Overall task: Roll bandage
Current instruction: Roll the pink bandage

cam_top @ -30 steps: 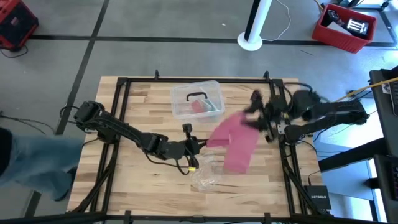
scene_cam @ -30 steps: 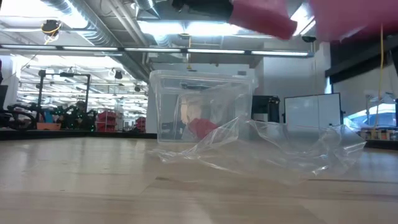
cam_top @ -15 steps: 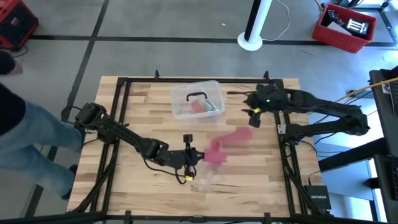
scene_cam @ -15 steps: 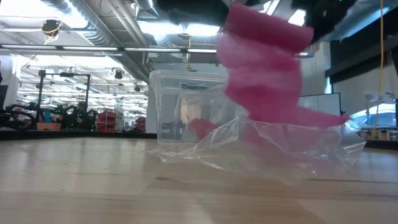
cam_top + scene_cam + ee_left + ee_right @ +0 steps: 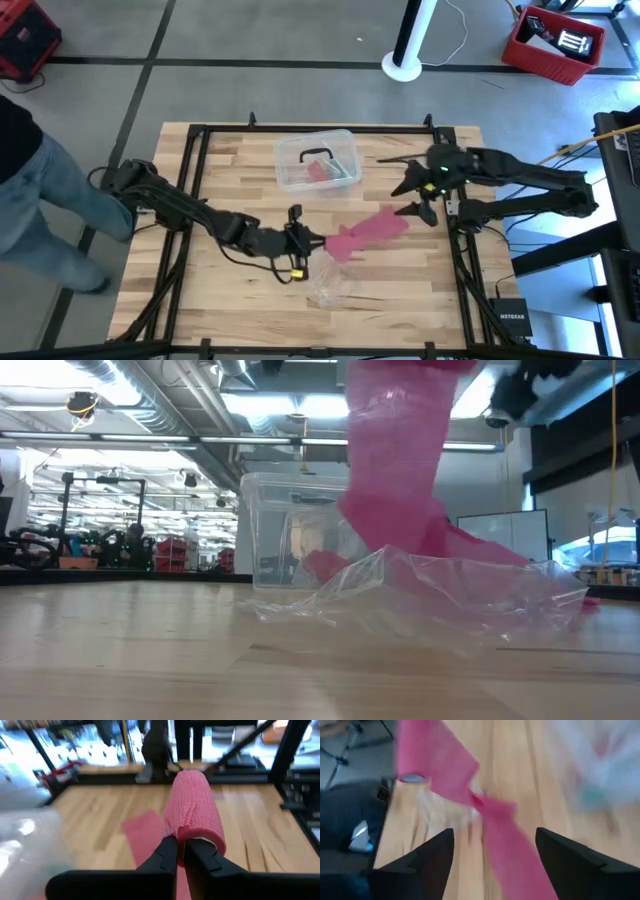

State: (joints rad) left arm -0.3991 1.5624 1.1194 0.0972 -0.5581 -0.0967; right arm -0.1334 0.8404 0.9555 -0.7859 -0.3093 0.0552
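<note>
Bandage (image 5: 368,232) was part-rolled at center frame: your left gripper (image 5: 312,241) clenched its roll, right gripper (image 5: 418,196) released (tail unrolled).

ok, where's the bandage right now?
In the high view the bandage lies mid-table, one end pinched in the shut left gripper, the other trailing toward the open right gripper, below the clear plastic box.

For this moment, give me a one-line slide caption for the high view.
Left hand shut on the pink bandage at mid-table; right hand open beside its far end.
</note>
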